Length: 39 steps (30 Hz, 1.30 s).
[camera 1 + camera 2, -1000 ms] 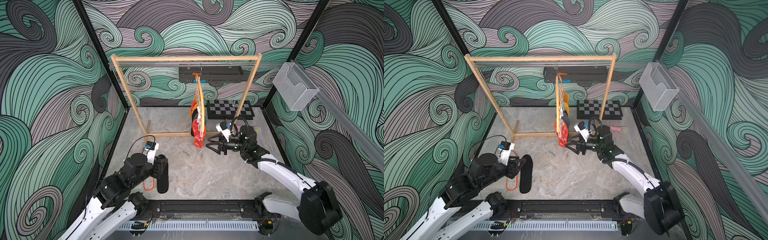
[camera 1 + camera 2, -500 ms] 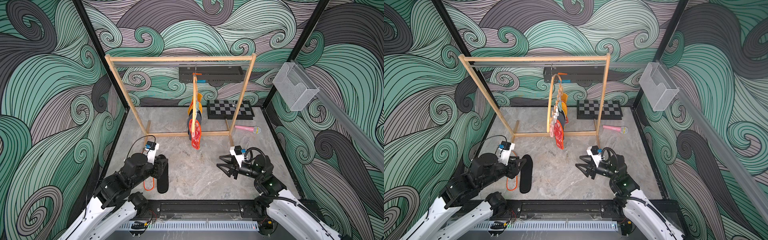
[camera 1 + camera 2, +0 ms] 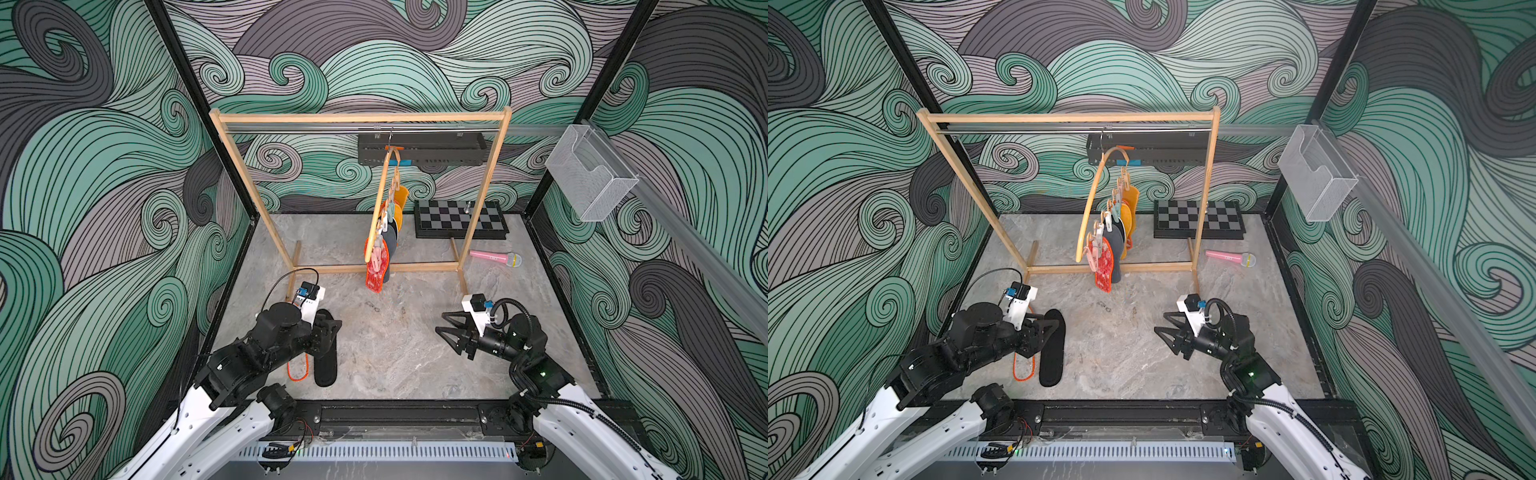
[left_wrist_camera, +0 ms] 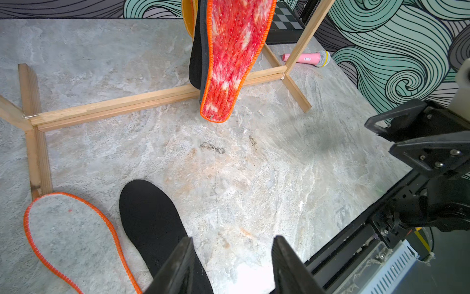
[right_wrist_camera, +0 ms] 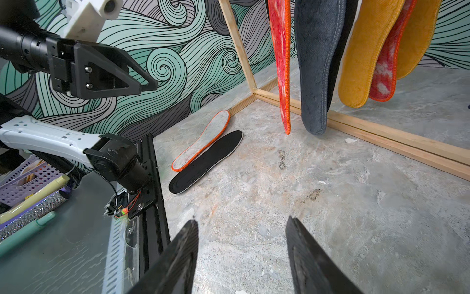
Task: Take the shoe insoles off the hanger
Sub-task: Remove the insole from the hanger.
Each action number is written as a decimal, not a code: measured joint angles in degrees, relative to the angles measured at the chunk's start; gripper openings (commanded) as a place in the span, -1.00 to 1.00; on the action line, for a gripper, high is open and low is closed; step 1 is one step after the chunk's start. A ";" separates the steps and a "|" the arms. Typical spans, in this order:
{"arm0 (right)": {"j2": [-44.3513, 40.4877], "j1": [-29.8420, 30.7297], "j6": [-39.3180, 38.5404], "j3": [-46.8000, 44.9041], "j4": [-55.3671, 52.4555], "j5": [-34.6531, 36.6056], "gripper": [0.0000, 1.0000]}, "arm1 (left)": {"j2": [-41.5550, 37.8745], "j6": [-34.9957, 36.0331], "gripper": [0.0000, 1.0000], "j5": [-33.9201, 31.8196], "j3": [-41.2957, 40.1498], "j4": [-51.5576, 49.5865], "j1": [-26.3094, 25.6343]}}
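Observation:
The hanger [image 3: 379, 208] [image 3: 1090, 208] hangs by its hook from the rack's rail, seen nearly edge-on. Several shoe insoles are pegged to it: a red-white one [image 3: 376, 272] [image 4: 234, 51] in front, then dark grey [image 5: 315, 63] and mustard yellow [image 5: 366, 51] ones. A black insole [image 3: 326, 361] [image 4: 150, 216] and a pale orange-edged insole [image 4: 68, 236] [image 5: 203, 140] lie on the floor at front left. My left gripper [image 3: 331, 329] [image 4: 231, 241] stands open over the black insole's end, holding nothing. My right gripper [image 3: 439, 323] [image 5: 241, 221] is open and empty at front right, well short of the hanger.
The wooden rack frame [image 3: 361, 117] spans the middle, with its base bars on the floor. Behind it lie a chessboard [image 3: 459, 218] and a pink microphone [image 3: 494, 258]. A wire basket [image 3: 590, 174] hangs on the right wall. A black rail [image 3: 395, 415] runs along the front edge.
My right gripper has drawn back from the hanging insoles to the front right. The rack shifted slightly left and the hanger turned. My left gripper opened a little.

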 measured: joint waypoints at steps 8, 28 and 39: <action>-6.01 0.07 0.98 -6.91 1.07 1.11 0.12 | 3.50 0.31 0.09 4.98 -0.70 2.45 0.04; -27.15 0.24 7.30 -12.94 -4.66 10.58 0.18 | 31.45 10.99 0.41 18.99 -5.75 43.39 13.35; -22.16 0.24 9.60 -12.94 -4.15 12.39 0.22 | 43.36 20.44 0.47 35.60 -2.78 57.00 22.82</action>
